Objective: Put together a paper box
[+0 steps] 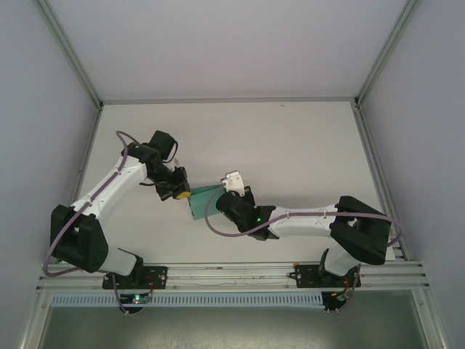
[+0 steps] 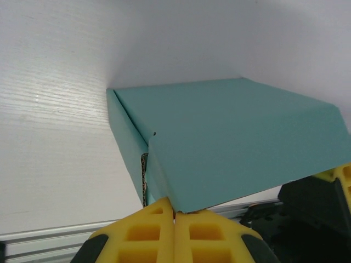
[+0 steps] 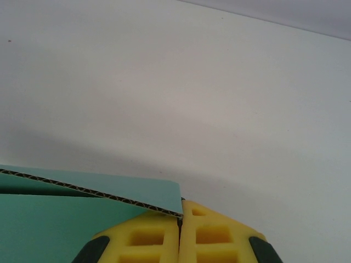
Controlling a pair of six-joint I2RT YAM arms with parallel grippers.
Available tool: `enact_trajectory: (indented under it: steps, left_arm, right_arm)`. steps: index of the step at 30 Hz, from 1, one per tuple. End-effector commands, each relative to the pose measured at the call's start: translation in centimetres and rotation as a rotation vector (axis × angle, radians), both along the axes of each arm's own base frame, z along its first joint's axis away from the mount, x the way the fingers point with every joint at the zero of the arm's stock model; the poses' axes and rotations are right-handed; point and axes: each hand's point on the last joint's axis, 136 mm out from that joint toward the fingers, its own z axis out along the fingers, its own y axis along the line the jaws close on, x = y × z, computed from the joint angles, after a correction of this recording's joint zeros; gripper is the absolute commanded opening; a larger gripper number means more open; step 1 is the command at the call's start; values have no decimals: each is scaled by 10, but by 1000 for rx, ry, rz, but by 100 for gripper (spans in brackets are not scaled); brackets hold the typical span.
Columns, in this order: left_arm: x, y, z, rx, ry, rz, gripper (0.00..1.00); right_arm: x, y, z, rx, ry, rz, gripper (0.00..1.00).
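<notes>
We find the paper box (image 1: 202,201) over the near middle of the white surface (image 1: 305,145); left claw (image 2: 174,209) and right claw (image 3: 180,218) each pinch one edge; pale walls (image 1: 43,87) enclose it

The table (image 1: 290,145) is a white flat board (a fine grain shows on it in the left wrist view). Grey walls close it on the left, the right and the far side, and a metal rail (image 1: 232,273) runs along its near edge. One teal box (image 1: 202,200) is on it, a little left of the middle, near the rail. Its far edge seems to touch the board.
</notes>
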Motion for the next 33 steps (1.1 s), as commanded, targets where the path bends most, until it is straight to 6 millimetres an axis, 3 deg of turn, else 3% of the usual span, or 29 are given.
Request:
enact_trajectory:
  steps: [1, 6, 11, 15, 25, 29, 32, 33]
  left_arm:
    - [11, -21, 15, -161, -34, 43, 0]
    - [1, -6, 1, -60, -38, -3, 0]
    - [-25, 3, -47, -4, 32, -27, 0]
    - [-33, 2, -68, -10, 53, -33, 0]
    - [-52, 21, -84, 95, 88, -63, 0]
    - [-52, 22, -88, 107, 94, -72, 0]
    - [-48, 24, -88, 125, 85, -82, 0]
    - [-48, 23, -88, 127, 85, -90, 0]
  right_arm:
    - [-50, -27, -91, -297, 271, 146, 0]
    - [-50, -30, -90, -300, 265, 139, 0]
    - [-50, -29, -89, -292, 268, 140, 0]
    - [-50, -28, -84, -284, 263, 143, 0]
    - [-49, -30, -59, -247, 215, 154, 0]
    - [-45, -25, -46, -240, 192, 170, 0]
    - [-41, -21, -32, -211, 173, 175, 13]
    - [-39, -20, -27, -198, 170, 180, 13]
